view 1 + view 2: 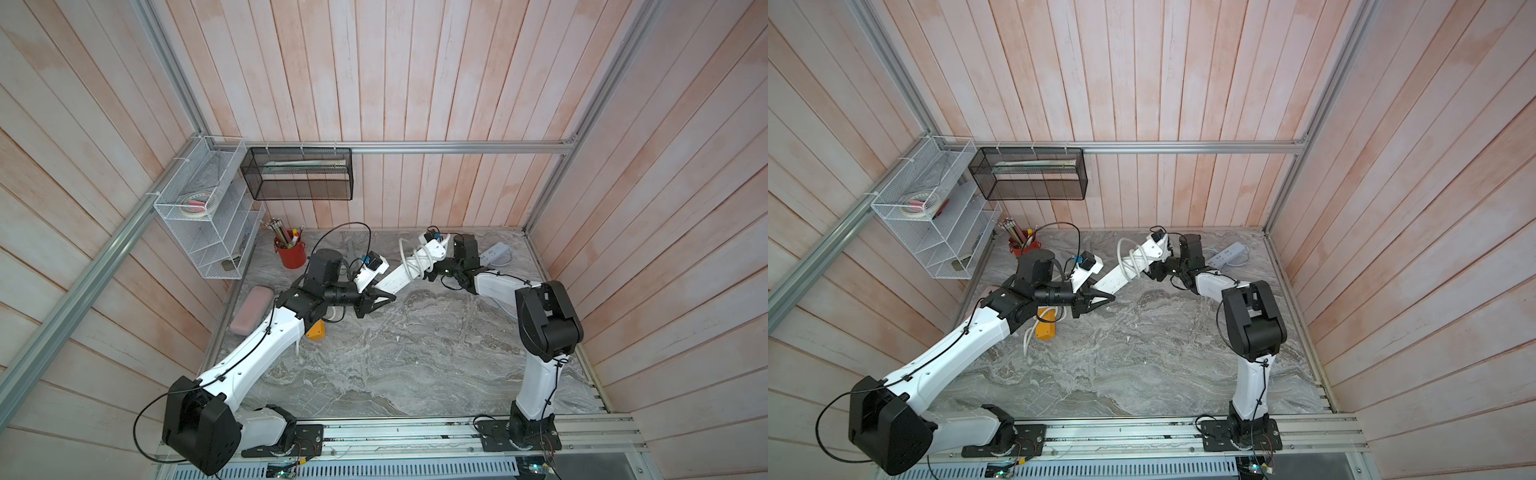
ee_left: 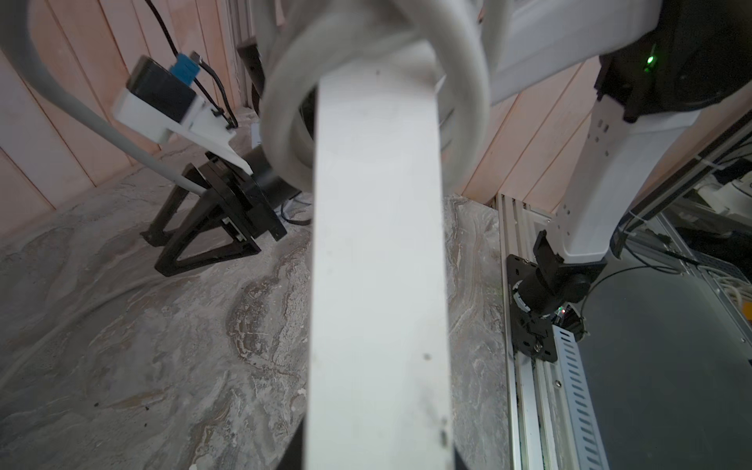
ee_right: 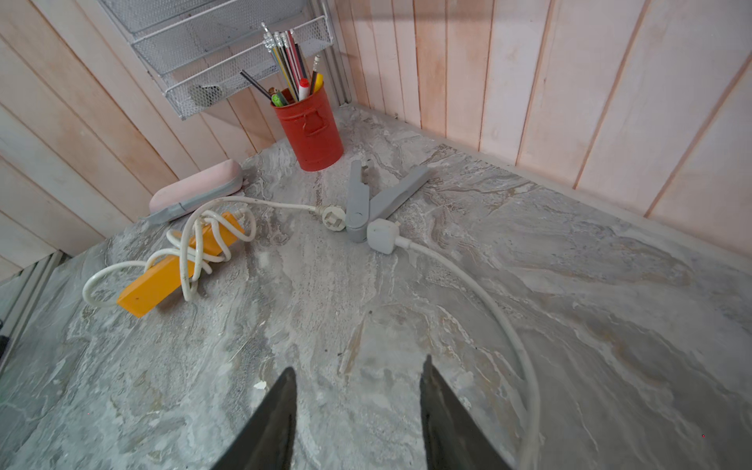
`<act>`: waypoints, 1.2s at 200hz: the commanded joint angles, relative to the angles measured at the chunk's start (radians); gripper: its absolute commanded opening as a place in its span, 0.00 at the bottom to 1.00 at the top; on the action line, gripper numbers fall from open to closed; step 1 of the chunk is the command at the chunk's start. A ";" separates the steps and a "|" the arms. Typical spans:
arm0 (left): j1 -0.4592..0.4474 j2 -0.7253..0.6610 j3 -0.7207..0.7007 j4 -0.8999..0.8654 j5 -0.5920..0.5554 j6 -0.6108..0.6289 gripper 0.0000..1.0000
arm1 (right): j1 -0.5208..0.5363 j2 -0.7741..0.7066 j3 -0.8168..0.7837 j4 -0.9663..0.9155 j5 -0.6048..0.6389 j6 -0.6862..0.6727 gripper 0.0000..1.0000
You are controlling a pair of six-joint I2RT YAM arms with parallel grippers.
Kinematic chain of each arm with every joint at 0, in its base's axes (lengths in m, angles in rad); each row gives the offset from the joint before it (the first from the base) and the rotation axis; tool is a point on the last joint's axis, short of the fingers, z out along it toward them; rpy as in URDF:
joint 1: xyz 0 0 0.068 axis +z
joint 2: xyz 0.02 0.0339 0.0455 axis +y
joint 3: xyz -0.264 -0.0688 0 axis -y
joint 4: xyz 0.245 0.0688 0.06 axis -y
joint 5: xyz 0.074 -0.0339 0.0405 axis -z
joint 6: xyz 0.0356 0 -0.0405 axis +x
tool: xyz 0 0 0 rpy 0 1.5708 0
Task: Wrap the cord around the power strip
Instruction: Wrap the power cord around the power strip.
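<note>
My left gripper (image 1: 388,297) is shut on the near end of a white power strip (image 1: 409,268) and holds it tilted up above the table. In the left wrist view the strip (image 2: 376,244) runs away from the jaws. The white cord (image 1: 420,259) is looped several times round its far end (image 2: 460,81). From there the cord (image 3: 508,325) hangs down and curves across the table to its plug (image 3: 382,236). My right gripper (image 3: 358,364) is open and empty just beside the strip's far end, the cord passing outside one finger. It also shows in the left wrist view (image 2: 152,254).
An orange power strip (image 3: 179,264) wound in its own cord lies at the left. Around it are a pink case (image 3: 195,191), a red pencil cup (image 3: 313,126) and a grey hinged tool (image 3: 366,199). Another strip (image 1: 494,252) lies back right. A wire shelf (image 1: 208,216) and a mesh basket (image 1: 299,174) hang on the wall.
</note>
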 commanded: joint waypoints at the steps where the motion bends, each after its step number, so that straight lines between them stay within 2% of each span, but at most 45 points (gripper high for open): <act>1: 0.004 -0.028 0.017 0.199 -0.032 -0.092 0.00 | 0.025 0.029 -0.043 0.222 0.062 0.154 0.49; 19: 0.006 -0.023 0.035 0.214 -0.077 -0.125 0.00 | 0.044 0.036 -0.081 0.312 0.100 0.216 0.43; 26: 0.006 -0.022 0.037 0.229 -0.101 -0.142 0.00 | 0.052 0.038 -0.091 0.334 0.107 0.235 0.37; 45: 0.008 -0.019 0.044 0.257 -0.162 -0.168 0.00 | 0.066 0.024 -0.124 0.355 0.144 0.249 0.13; 60: 0.019 -0.011 0.057 0.275 -0.234 -0.190 0.00 | 0.071 -0.015 -0.148 0.299 0.187 0.226 0.00; 78: 0.049 0.013 0.094 0.275 -0.341 -0.224 0.00 | 0.105 -0.103 -0.180 0.130 0.240 0.099 0.00; 114: 0.115 0.126 0.203 0.186 -0.496 -0.222 0.00 | 0.249 -0.273 -0.229 -0.188 0.386 -0.164 0.00; 137: 0.134 0.216 0.273 0.068 -0.634 -0.106 0.00 | 0.307 -0.360 -0.226 -0.353 0.469 -0.263 0.00; 171: 0.160 0.287 0.275 -0.025 -0.799 -0.006 0.00 | 0.343 -0.496 -0.209 -0.524 0.599 -0.390 0.00; 195: 0.174 0.313 0.268 -0.049 -0.844 0.012 0.00 | 0.350 -0.576 -0.184 -0.586 0.631 -0.453 0.00; 240: 0.156 0.309 0.260 -0.090 -0.801 0.041 0.00 | 0.374 -0.618 -0.077 -0.693 0.777 -0.569 0.00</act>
